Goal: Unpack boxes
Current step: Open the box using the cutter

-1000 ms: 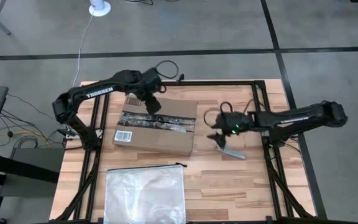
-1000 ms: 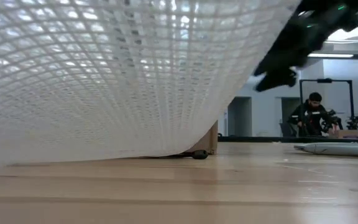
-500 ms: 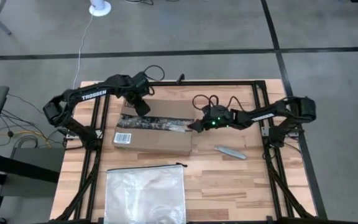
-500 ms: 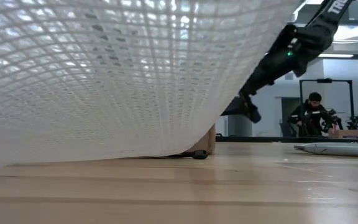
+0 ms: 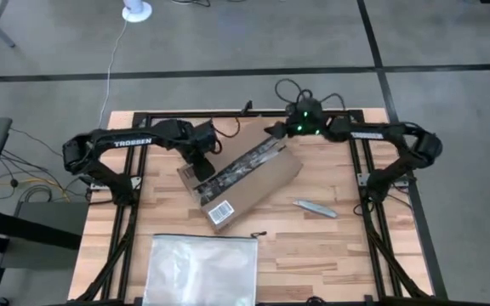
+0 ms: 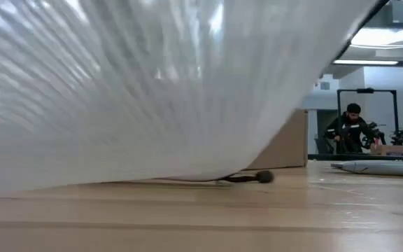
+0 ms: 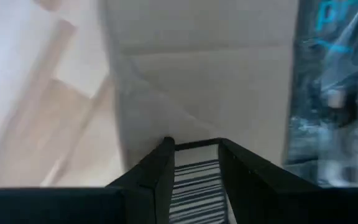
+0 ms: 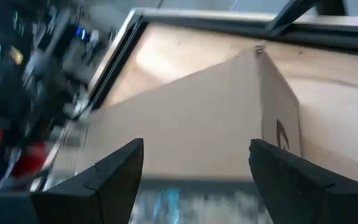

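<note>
I see brown corrugated cardboard box skewed on wooden surface; left hand narrowly parted over it, right hand spread at far corner. Clear plastic zip bag nearer, grey cutter beside.

L arm is stretched across the table's rear-left, its gripper pointed down, fingers held narrowly apart. R arm is reached along the far edge, its gripper spread wide.

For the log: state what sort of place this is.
Probably a robotics lab: two arms framed on a wooden table, taped grey floor, and a person at another rig behind.
</note>
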`<act>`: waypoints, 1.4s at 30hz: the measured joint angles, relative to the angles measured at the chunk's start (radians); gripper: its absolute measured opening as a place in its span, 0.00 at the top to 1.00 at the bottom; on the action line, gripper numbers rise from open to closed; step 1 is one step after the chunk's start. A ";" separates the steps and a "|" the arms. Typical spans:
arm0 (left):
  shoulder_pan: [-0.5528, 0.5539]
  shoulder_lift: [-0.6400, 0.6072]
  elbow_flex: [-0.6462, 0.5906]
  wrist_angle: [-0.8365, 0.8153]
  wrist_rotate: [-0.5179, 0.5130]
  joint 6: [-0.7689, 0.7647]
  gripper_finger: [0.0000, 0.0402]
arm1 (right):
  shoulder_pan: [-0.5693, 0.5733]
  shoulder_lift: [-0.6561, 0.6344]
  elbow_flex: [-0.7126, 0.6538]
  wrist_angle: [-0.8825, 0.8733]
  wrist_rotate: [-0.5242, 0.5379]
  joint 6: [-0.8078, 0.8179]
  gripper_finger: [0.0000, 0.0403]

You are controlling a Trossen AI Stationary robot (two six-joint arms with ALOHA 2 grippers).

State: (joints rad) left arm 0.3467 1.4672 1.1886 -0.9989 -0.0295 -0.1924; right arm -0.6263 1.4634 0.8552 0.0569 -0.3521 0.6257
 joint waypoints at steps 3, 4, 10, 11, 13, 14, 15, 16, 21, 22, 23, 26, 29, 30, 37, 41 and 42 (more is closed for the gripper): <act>0.026 -0.083 0.078 0.012 -0.104 0.033 0.73 | 0.032 -0.108 0.046 -0.335 -0.051 -0.090 0.33; 0.051 -0.102 0.090 0.009 -0.119 0.052 0.73 | 0.054 -0.142 0.057 -0.420 -0.050 -0.118 0.33; 0.231 -0.121 0.060 0.011 -0.059 0.132 0.73 | 0.263 -0.314 0.060 -0.737 0.064 -0.022 0.33; 0.256 -0.111 0.046 0.028 -0.032 0.151 0.73 | 0.305 -0.323 0.058 -0.759 0.094 0.009 0.33; 0.295 -0.078 0.007 0.083 0.030 0.179 0.73 | 0.385 -0.320 0.058 -0.775 0.171 0.071 0.33; 0.308 -0.059 -0.014 0.105 0.064 0.188 0.73 | 0.421 -0.306 0.058 -0.777 0.221 0.101 0.33; 0.315 -0.042 -0.029 0.124 0.098 0.196 0.73 | 0.449 -0.289 0.058 -0.776 0.263 0.127 0.33; 0.317 -0.026 -0.038 0.148 0.131 0.205 0.73 | 0.470 -0.267 0.058 -0.775 0.296 0.144 0.33; 0.317 0.046 -0.076 0.173 0.165 0.245 0.73 | 0.514 -0.116 0.056 -0.765 0.378 0.146 0.33; 0.315 0.050 -0.081 0.181 0.185 0.245 0.73 | 0.510 -0.085 0.056 -0.752 0.398 0.131 0.33; 0.315 0.054 -0.082 0.181 0.209 0.246 0.73 | 0.499 -0.057 0.056 -0.729 0.411 0.116 0.33; 0.306 0.059 -0.083 0.171 0.247 0.250 0.73 | 0.439 0.001 0.056 -0.643 0.421 0.066 0.33; 0.289 0.058 -0.083 0.159 0.232 0.253 0.73 | 0.359 0.030 0.072 -0.607 0.410 0.009 0.33; 0.285 0.058 -0.083 0.153 0.232 0.252 0.73 | 0.332 0.036 0.082 -0.609 0.410 -0.017 0.33; 0.220 0.058 -0.084 0.104 0.322 0.232 0.73 | 0.174 0.049 0.135 -0.602 0.432 -0.165 0.33; 0.158 0.058 -0.084 0.109 0.343 0.212 0.73 | 0.116 0.048 0.163 -0.565 0.423 -0.234 0.33; 0.143 0.058 -0.084 0.119 0.353 0.206 0.73 | 0.103 0.048 0.166 -0.548 0.423 -0.245 0.33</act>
State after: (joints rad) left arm 0.4895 1.5253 1.1046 -0.8799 0.3231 0.0136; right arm -0.5229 1.5116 1.0215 -0.4909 0.0708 0.3804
